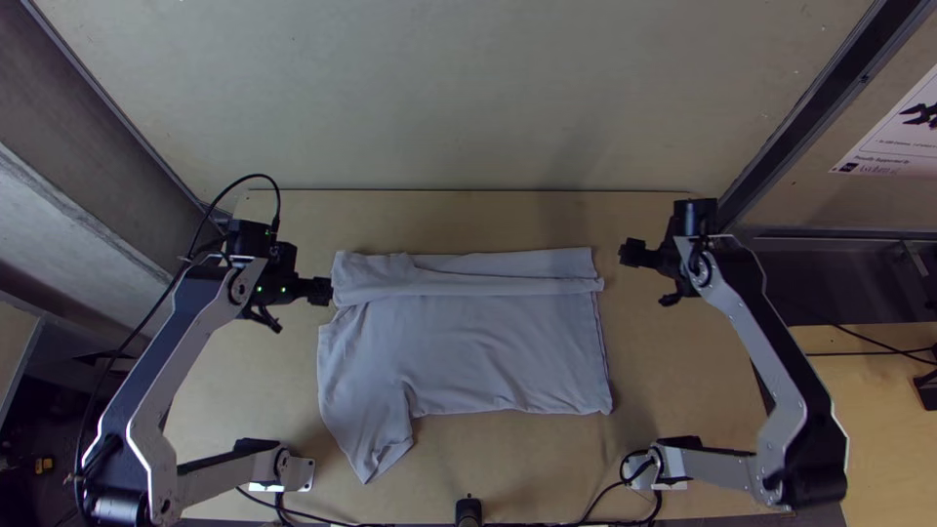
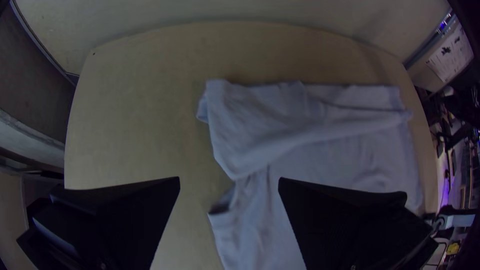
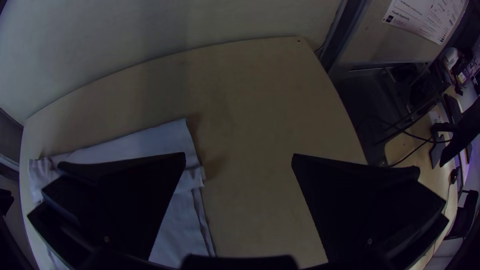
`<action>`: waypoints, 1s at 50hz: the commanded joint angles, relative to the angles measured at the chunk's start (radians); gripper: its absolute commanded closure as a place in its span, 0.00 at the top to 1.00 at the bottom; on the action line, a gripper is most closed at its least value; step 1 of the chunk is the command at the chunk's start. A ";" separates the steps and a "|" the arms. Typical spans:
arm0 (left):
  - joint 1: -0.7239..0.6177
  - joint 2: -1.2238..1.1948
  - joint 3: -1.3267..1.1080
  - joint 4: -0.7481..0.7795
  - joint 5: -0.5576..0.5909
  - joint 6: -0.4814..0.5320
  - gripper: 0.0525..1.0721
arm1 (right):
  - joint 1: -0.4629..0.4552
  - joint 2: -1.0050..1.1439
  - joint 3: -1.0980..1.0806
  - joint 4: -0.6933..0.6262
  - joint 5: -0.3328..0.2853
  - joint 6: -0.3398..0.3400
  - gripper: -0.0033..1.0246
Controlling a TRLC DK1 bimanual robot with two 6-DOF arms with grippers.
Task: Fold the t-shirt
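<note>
The t-shirt (image 1: 468, 351) lies on the light wooden table (image 1: 488, 220), between the 2 arms, spread for the most part, with its far side turned over in a long strip (image 1: 488, 268) that runs nearly the whole length of the body. That strip presumably lies there because the far side was meant to come in first, which would narrow the shirt and tuck its far sleeve into the layers. The near sleeve (image 1: 376, 444) sticks out toward the table's near edge at the shirt's left end, so the fold looks roughly 1/3 done, with the near side the likely next piece. The cloth sits well between the bases, probably so that both arms can get at its 2 ends. At the left end, the left gripper (image 1: 296, 306) is just beside the strip, its fingers wide apart and nothing between them; in the top view 1 finger comes right up to the cloth's edge, and whether it touches cannot be told. The right gripper (image 1: 652, 278) stands a little off the strip's other end, also spread wide with no cloth in it. The pair seem placed at opposite ends so that a long edge could be handled evenly. A next move would call for both to come down toward the near edge; pinching too deep there could drag the folded layer along and crease it.
</note>
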 commanded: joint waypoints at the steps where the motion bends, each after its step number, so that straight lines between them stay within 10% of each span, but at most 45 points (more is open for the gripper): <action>1: -0.037 -0.075 0.020 -0.124 0.009 0.015 0.95 | -0.001 -0.077 -0.016 -0.075 0.006 -0.011 0.97; 50: -0.640 -0.139 -0.355 -0.563 0.034 -0.419 0.95 | 0.100 -0.238 -0.172 -0.234 -0.023 -0.015 0.96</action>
